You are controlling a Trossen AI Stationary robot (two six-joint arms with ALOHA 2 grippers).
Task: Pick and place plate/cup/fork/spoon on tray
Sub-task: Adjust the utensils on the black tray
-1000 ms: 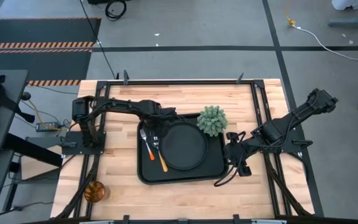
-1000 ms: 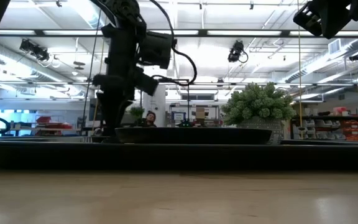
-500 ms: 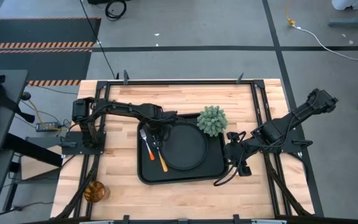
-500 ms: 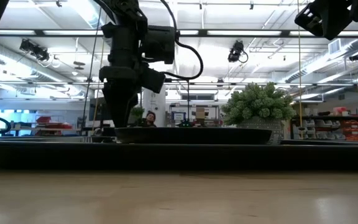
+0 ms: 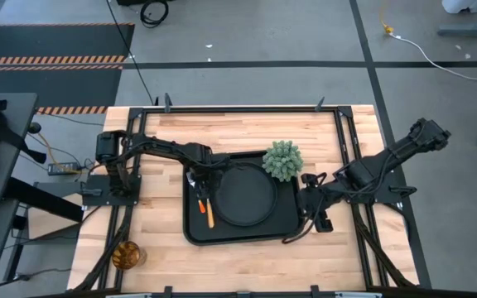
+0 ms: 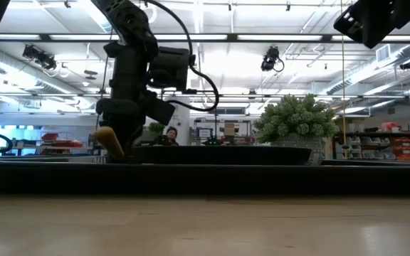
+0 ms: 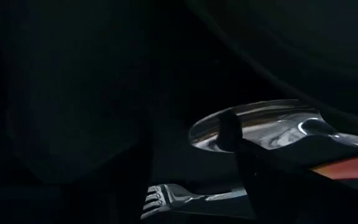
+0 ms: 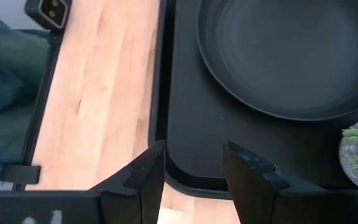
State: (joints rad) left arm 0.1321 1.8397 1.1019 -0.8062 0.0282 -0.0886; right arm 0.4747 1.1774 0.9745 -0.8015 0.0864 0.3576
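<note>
The black tray (image 5: 238, 240) lies mid-table with the round black plate (image 5: 245, 197) on it. Left of the plate, the red-handled fork (image 5: 197, 197) and the orange-handled spoon (image 5: 209, 213) lie on the tray. My left gripper (image 5: 204, 180) points down over their heads, jaws open, low on the tray. The amber cup (image 5: 127, 255) stands on the table at the near left. My right gripper (image 5: 311, 207) hangs open above the tray's right edge, touching nothing. My left gripper comes from above, pointing down. One dark finger (image 7: 238, 146) stands on or against the spoon's silver bowl (image 7: 272, 124). The fork's tines (image 7: 163, 199) lie beside it, untouched as far as shows. The spoon's handle end (image 6: 109, 140) is tipped up off the tray.
A small potted plant (image 5: 282, 160) stands at the tray's far right corner, next to the plate. Black frame rails run along the table's left and right sides. Bare wood lies in front of the tray and at the far left.
My left gripper has come down onto the utensils' head ends and moved slightly toward the table's near edge. The spoon has shifted: its handle has swung toward the left, closer to the fork, and its free end has risen off the tray.
</note>
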